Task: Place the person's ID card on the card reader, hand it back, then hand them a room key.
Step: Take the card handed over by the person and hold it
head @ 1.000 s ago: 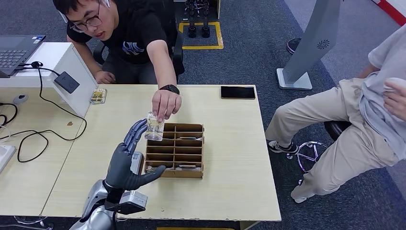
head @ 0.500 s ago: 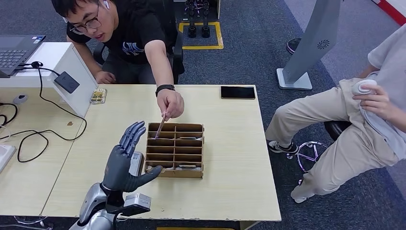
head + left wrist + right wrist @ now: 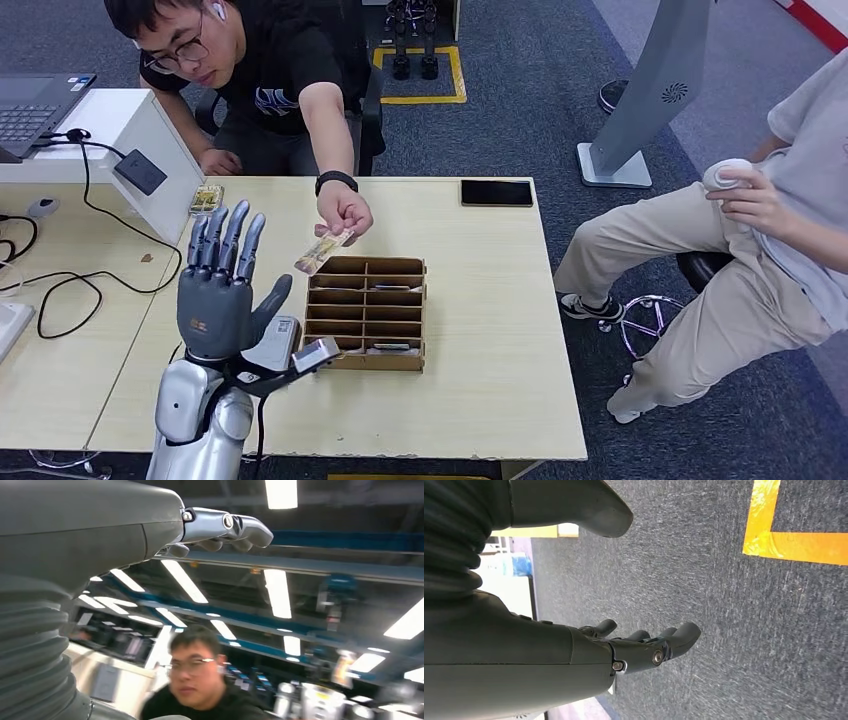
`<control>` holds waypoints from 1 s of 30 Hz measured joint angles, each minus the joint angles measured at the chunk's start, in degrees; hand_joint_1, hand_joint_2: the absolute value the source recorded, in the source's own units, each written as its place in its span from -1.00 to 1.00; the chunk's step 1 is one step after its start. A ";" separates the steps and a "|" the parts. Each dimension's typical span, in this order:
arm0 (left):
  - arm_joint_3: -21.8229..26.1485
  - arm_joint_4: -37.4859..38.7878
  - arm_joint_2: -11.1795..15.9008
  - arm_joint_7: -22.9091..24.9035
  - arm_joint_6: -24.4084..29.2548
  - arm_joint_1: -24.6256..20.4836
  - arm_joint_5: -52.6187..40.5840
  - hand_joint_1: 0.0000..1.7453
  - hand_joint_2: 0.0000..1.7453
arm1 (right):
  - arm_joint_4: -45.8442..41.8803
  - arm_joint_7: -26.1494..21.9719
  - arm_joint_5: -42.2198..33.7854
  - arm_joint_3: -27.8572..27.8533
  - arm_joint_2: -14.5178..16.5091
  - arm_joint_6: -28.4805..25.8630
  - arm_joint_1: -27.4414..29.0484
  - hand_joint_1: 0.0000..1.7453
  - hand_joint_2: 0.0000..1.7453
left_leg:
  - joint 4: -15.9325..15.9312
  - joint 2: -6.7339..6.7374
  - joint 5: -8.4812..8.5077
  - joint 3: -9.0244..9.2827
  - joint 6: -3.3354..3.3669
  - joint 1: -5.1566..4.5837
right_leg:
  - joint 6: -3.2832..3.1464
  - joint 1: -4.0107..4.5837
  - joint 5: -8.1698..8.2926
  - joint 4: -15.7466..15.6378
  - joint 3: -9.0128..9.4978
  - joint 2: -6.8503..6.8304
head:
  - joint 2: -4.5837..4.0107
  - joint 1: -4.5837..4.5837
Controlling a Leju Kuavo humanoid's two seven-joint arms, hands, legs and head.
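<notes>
We see a wide wooden table (image 3: 480,340) with a person (image 3: 270,80) in black seated behind it, and a second person (image 3: 760,250) in light clothes sitting off its right side. A white stand (image 3: 130,130) sits at the table's back left with a laptop (image 3: 35,105) on top and a dark reader (image 3: 139,171) on its sloped face, a black cable running from it.

Near the table's middle is a brown tray (image 3: 366,312) split into compartments; flat pieces lie in the front ones, though we cannot make out what they are.

Our left hand (image 3: 220,290) is raised above the table's left front, just left of the tray, palm out, fingers upright and spread, holding nothing. In the left wrist view, that hand's fingers (image 3: 235,527) stretch toward ceiling lights, with the seated person's head below.

Our right hand (image 3: 644,647) hangs over dark carpet (image 3: 704,570) beside a yellow floor line (image 3: 794,540), fingers loosely curved and apart, holding nothing.

A black phone (image 3: 497,193) lies at the table's back right edge.

The seated person's hand (image 3: 345,210) reaches over the tray's back left corner, pinching the card (image 3: 318,253), which hangs tilted in the air between that hand and ours, touching neither tray nor table.

A small clear case sits beside the stand.
</notes>
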 joint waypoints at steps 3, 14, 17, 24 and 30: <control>0.72 0.00 -1.05 4.89 0.00 -1.04 -1.79 -1.00 1.00 | 0.09 0.04 0.00 0.46 -0.01 -0.09 -0.07 -1.00 1.00 | 0.00 0.00 0.02 0.00 -0.01 0.00 | 0.00 0.00 0.00 0.01 0.00 0.00 | 0.00 0.00; 0.73 0.02 -1.82 7.79 0.00 -2.10 -2.72 -1.00 1.00 | 0.30 0.09 0.00 0.54 -0.02 -0.17 -0.13 -1.00 1.00 | -0.01 0.01 0.02 -0.01 -0.01 0.01 | 0.00 -0.01 0.00 0.03 -0.02 0.01 | 0.00 0.00; 0.73 0.03 -1.83 8.83 0.00 -2.12 -2.89 -1.00 1.00 | 0.30 0.09 0.00 0.54 -0.01 -0.16 -0.13 -1.00 1.00 | 0.00 0.01 0.02 0.00 -0.01 0.01 | 0.00 -0.01 0.00 0.03 -0.02 0.01 | 0.00 0.00; 0.73 0.04 -1.83 9.29 0.00 -2.12 -2.97 -1.00 1.00 | 0.31 0.09 0.00 0.54 -0.01 -0.15 -0.13 -1.00 1.00 | 0.00 0.01 0.02 0.00 -0.01 0.01 | 0.00 -0.01 0.00 0.03 -0.02 0.01 | 0.00 0.00; -1.95 3.01 -0.95 16.86 -0.01 -3.01 -2.27 0.54 1.00 | 0.32 0.02 0.00 0.54 -0.01 -0.17 -0.16 -1.00 1.00 | 0.00 0.02 0.04 -0.01 0.01 0.01 | -0.03 -0.01 0.02 0.03 -0.03 0.01 | 0.00 0.00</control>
